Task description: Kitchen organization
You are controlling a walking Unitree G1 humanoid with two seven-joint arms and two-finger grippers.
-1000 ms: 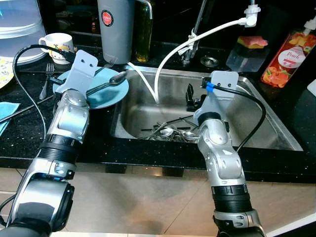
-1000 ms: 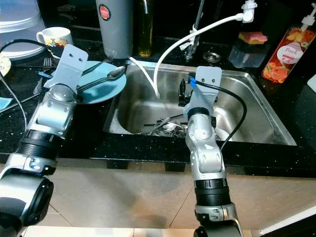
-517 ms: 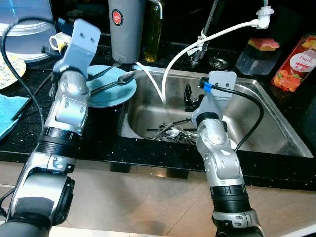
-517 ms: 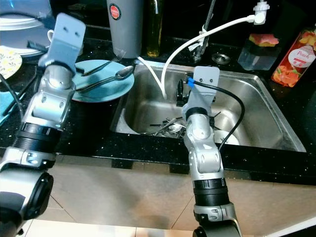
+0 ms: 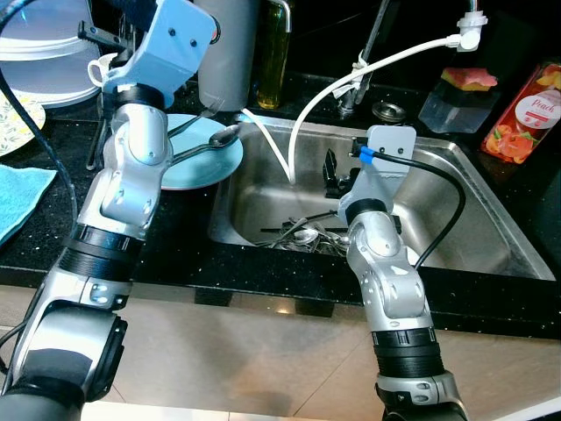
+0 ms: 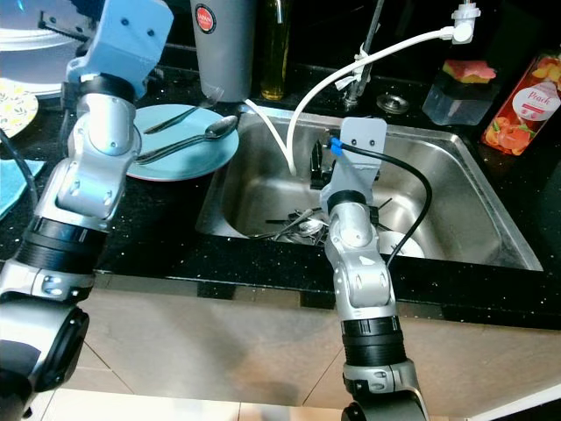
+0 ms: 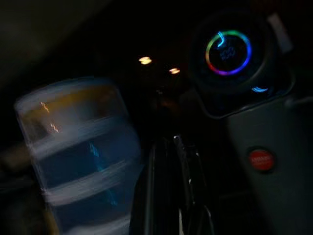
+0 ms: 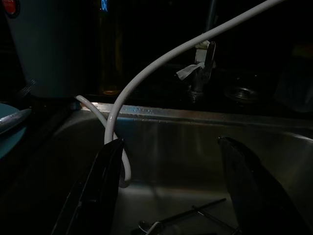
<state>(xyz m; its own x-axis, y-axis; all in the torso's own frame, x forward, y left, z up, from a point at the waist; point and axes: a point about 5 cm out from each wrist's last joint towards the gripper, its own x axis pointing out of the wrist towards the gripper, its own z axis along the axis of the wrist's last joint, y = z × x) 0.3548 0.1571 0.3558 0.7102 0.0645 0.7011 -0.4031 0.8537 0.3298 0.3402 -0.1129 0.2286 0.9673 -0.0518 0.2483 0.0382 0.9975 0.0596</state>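
The right end effector [image 8: 168, 191] hangs wide open over the sink [image 5: 456, 219], above the cutlery [image 5: 302, 235]. The left end effector [image 5: 105, 39] is up high at 11 o'clock; I cannot tell its grip. A spoon and a fork lie on the blue plate [image 5: 206, 167] on the table [image 5: 53, 237].

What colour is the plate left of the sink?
Light blue, plain. The plate holding a spoon shows best in the right eye view.
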